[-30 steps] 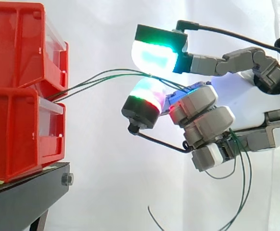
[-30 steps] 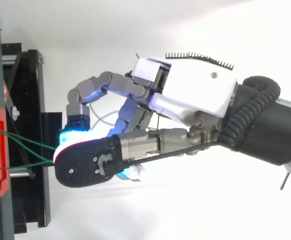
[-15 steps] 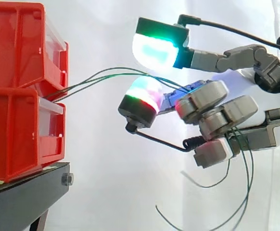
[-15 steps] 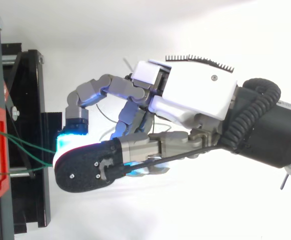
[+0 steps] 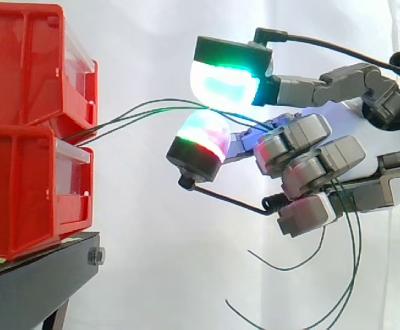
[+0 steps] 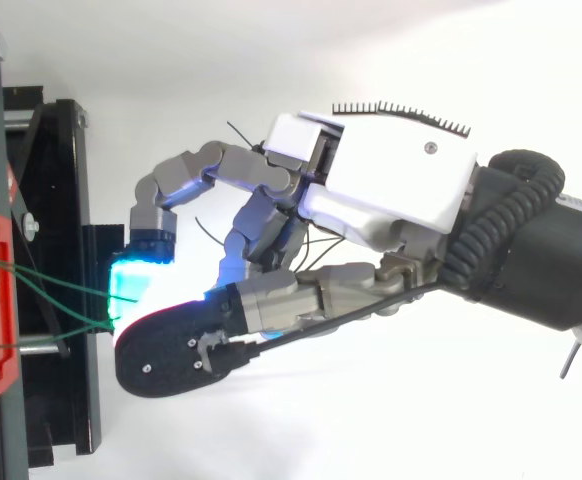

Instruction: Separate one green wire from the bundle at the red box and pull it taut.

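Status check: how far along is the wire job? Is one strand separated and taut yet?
Done: the hand is at the bundle, with the green wires pinched between its glowing pads. In hand: more than one strand seems caught there. Left: single one out and draw it back, since the wires bow in an arc from the red box.

Robot hand (image 6: 381, 190) — white shell, grey fingers (image 6: 186, 178)
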`<state>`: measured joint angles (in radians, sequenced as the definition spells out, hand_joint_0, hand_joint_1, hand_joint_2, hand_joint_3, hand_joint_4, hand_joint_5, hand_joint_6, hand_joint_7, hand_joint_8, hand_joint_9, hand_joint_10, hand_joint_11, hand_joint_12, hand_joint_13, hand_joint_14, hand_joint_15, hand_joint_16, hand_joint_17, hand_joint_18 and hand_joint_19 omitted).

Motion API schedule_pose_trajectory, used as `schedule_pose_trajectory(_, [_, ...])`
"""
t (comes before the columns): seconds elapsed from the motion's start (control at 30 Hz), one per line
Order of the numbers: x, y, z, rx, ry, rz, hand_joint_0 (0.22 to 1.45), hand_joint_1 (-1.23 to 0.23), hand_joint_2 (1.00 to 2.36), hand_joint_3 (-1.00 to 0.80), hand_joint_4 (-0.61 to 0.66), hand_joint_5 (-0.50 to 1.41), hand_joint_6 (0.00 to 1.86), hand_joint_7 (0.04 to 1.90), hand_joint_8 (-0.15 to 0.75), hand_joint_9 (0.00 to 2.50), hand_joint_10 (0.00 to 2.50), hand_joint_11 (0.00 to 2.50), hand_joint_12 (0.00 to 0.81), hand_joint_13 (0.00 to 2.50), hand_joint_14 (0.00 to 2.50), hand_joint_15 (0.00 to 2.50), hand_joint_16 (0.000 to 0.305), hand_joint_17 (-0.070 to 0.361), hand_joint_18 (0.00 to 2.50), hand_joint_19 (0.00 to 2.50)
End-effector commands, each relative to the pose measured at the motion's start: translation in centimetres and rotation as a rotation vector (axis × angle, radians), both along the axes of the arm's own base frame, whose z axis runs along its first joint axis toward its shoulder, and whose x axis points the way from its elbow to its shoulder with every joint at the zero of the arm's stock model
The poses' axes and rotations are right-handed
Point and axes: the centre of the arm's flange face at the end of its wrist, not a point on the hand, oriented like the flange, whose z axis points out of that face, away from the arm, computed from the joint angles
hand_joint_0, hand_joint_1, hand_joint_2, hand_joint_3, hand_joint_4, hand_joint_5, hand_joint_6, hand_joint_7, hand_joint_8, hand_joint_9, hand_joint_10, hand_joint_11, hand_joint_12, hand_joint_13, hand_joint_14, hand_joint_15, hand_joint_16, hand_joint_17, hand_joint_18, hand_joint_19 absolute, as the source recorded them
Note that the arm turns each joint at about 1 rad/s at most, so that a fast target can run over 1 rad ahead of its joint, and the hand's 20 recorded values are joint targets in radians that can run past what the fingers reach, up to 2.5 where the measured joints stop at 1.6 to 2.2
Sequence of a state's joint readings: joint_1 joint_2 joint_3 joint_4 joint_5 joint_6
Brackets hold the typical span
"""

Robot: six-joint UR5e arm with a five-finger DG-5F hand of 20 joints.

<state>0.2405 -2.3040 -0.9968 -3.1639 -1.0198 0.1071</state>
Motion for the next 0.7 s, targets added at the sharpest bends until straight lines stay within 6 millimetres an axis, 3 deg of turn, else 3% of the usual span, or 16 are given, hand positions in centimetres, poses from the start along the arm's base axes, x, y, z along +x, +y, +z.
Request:
schedule_pose_trajectory(0.0, [-0.04, -0.20, 0.06, -0.001, 0.006, -0.001, 0.63, -0.75, 1.02, -0.31, 0.08, -0.20, 0.91, 1.12, 0.240, 1.21, 0.60, 1.71, 0.300, 1.46, 0.47, 1.66, 0.052, 0.116, 1.19, 1.07])
schedule_pose_trajectory(0.17, [-0.07, -0.09, 0.04, 0.001, 0.008, 0.000, 0.65, -0.78, 1.02, -0.25, 0.03, -0.19, 0.92, 1.13, 0.236, 1.19, 0.60, 1.72, 0.300, 1.45, 0.43, 1.68, 0.051, 0.115, 1.18, 1.06])
schedule_pose_trajectory(0.4, [-0.08, -0.32, 0.04, 0.001, 0.008, -0.003, 0.72, -0.86, 1.00, -0.49, 0.05, -0.19, 0.92, 1.08, 0.236, 1.17, 0.60, 1.70, 0.297, 1.44, 0.34, 1.72, 0.050, 0.111, 1.14, 1.03])
schedule_pose_trajectory(0.67, [-0.05, -0.30, 0.11, -0.001, 0.007, -0.001, 0.65, -0.81, 1.00, -0.50, 0.09, -0.18, 0.91, 1.11, 0.243, 1.22, 0.56, 1.71, 0.297, 1.46, 0.30, 1.74, 0.048, 0.108, 1.14, 1.04])
